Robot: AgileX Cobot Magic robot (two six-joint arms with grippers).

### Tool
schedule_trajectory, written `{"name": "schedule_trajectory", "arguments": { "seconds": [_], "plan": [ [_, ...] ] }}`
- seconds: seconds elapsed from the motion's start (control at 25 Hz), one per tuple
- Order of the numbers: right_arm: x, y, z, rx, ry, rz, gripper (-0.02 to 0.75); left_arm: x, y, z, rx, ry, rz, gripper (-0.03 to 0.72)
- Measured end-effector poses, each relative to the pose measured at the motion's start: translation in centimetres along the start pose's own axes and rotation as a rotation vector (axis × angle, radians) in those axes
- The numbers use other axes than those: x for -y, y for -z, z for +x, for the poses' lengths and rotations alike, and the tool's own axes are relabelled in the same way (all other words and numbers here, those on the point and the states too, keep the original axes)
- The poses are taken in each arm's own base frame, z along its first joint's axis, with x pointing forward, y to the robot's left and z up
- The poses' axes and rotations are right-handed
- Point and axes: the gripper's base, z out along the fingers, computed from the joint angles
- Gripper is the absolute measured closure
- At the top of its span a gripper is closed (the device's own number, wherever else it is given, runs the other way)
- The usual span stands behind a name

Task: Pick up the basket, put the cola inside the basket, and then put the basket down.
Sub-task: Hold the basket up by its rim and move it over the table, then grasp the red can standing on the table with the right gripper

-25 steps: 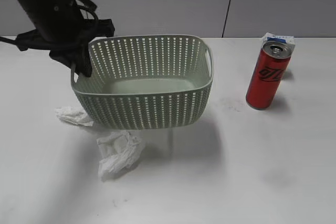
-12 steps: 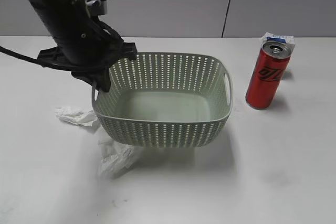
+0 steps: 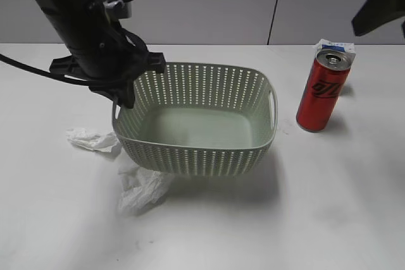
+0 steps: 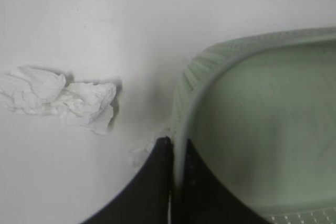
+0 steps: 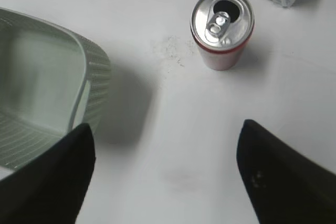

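— Nearest us, the crumpled tissue is lying just in front of the basket, with another tissue wad off the basket's left corner. And the basket itself is sitting a touch nearer and further right than it was earlier.

— It's being held, too. The left gripper is clenching the basket's left rim; in the left wrist view the black fingers are pinching the green wall from both sides.

— Beyond the basket's right end, the cola is standing upright, untouched, well apart from the basket, a small carton just behind it.

— And now the right gripper is coming in above the cola, which wasn't there a moment back. Its jaws are spread wide, grasping nothing.

— So pickup is done, I'd say, and the can grab is next.
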Motion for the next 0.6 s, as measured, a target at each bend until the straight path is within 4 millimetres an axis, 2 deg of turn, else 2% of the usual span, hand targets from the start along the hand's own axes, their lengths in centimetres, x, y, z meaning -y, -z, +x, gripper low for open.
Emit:
{"name": "schedule_trajectory", "arguments": {
  "seconds": [0.08,0.2,0.28,0.6],
  "plan": [
    [-0.4,-2.6,-1.9,-0.074,0.020,0.048,0.099,-0.4,0.1,-0.2,0.003,0.005,-0.002,0.691],
    [-0.9,-5.0,-4.5,-0.090,0.023,0.090,0.099,-0.8,0.1,-0.4,0.006,0.001,-0.005,0.691],
    [-0.6,-6.9,-5.6,-0.110,-0.001,0.104,0.099,-0.7,0.1,-0.4,0.006,-0.003,-0.005,0.691],
    [2.0,-12.5,-5.8,-0.219,-0.083,0.160,0.099,-0.7,0.1,-0.4,0.006,-0.002,-0.003,0.691]
  ]
}}
